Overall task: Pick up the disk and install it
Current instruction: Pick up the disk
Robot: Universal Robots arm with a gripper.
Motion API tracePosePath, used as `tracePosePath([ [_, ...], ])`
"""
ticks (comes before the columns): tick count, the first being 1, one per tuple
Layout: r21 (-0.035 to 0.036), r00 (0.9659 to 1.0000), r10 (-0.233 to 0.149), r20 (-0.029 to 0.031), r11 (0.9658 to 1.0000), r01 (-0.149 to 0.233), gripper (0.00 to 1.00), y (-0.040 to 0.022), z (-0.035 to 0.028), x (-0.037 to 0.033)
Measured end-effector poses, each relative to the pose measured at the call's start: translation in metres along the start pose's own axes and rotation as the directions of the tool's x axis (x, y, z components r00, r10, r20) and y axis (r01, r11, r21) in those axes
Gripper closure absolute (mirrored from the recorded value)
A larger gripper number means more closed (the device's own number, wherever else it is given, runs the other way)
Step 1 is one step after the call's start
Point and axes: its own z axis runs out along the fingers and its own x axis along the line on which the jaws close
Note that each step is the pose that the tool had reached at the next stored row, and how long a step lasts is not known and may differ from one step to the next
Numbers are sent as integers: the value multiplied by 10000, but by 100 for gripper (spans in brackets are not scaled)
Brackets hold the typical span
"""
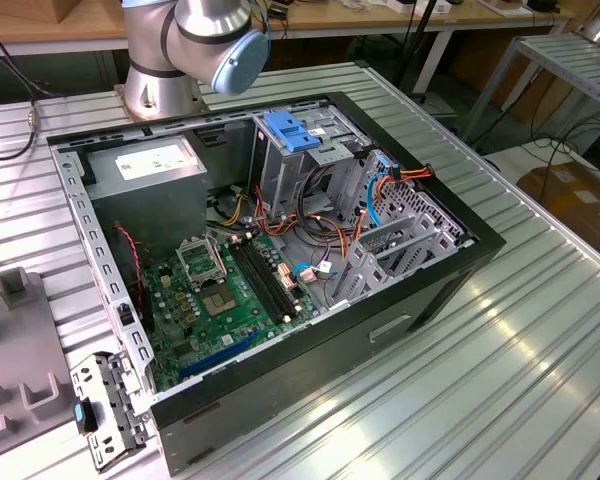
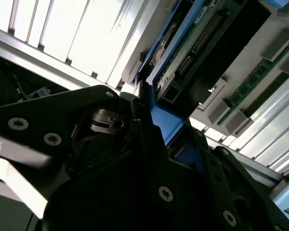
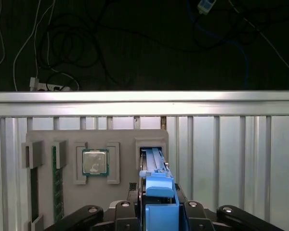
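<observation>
Because the disk point(image 3: 153, 166) stands on edge in a slot of the grey parts tray point(image 3: 118, 137) with its blue-railed top edge exposed, the gripper point(image 3: 160, 207) straddles it, jaws seemingly closed on that edge, the processor chip point(image 3: 95, 162) lying well to one side.

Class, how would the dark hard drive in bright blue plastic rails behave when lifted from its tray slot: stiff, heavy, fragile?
The dark hard drive, a framed slab, looks rigid, probably dense. Its exposed green circuit board suggests fragility. Standing on edge, it may tip.
</observation>
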Motion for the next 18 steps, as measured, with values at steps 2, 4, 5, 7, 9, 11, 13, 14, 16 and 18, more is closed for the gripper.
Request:
tracePosePath([
  [2,0,10000,0,0,10000,0,63,-1,-42,0],
  [4,-1,10000,0,0,10000,0,63,-1,-78,0],
  [5,1,10000,0,0,10000,0,63,-1,-89,1],
  [7,0,10000,0,0,10000,0,63,-2,-117,1],
  [9,-1,10000,0,0,10000,0,63,-2,-144,1],
  [11,0,10000,0,0,10000,0,63,-2,-161,1],
  [13,0,10000,0,0,10000,0,63,-3,-184,1],
  [14,1,10000,0,0,10000,0,63,-3,-199,1],
  [16,0,10000,0,0,10000,0,63,-3,-220,1],
  [18,0,10000,0,0,10000,0,63,-4,-244,1],
])
